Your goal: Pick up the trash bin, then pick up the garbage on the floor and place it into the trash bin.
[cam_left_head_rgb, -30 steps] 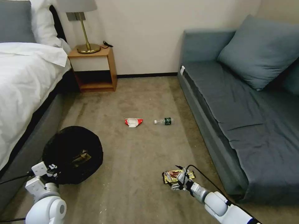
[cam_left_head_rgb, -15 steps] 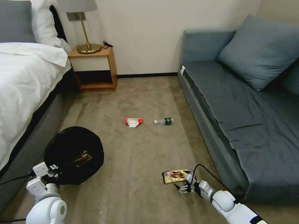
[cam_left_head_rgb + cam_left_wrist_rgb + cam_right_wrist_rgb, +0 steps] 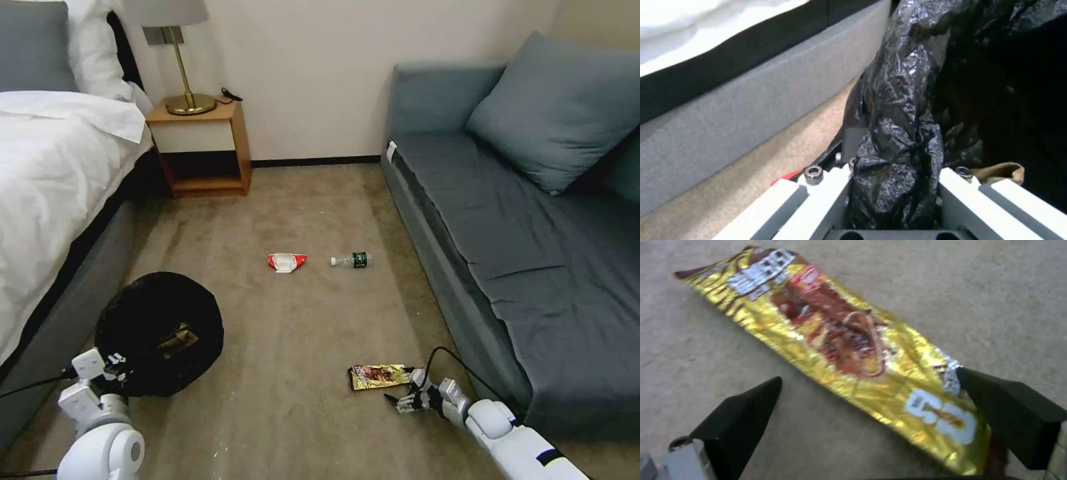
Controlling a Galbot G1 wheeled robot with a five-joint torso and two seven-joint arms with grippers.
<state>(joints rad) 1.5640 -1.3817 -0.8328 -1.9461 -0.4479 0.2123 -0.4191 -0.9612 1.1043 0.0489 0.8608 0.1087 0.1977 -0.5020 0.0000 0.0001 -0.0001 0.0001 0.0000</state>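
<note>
Right pincer (image 3: 871, 406) hovering low, spread wide, straddling near end of gold snack wrapper (image 3: 378, 376) lying on carpet, near right. Left pincer (image 3: 893, 186) clamping bagged rim, keeping trash bin (image 3: 159, 331) within reach, near left.

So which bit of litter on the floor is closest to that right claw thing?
The gold snack wrapper, lying flat between the right end effector's open fingers. The red-and-white packet and bottle lie much farther off, mid-carpet.
</note>
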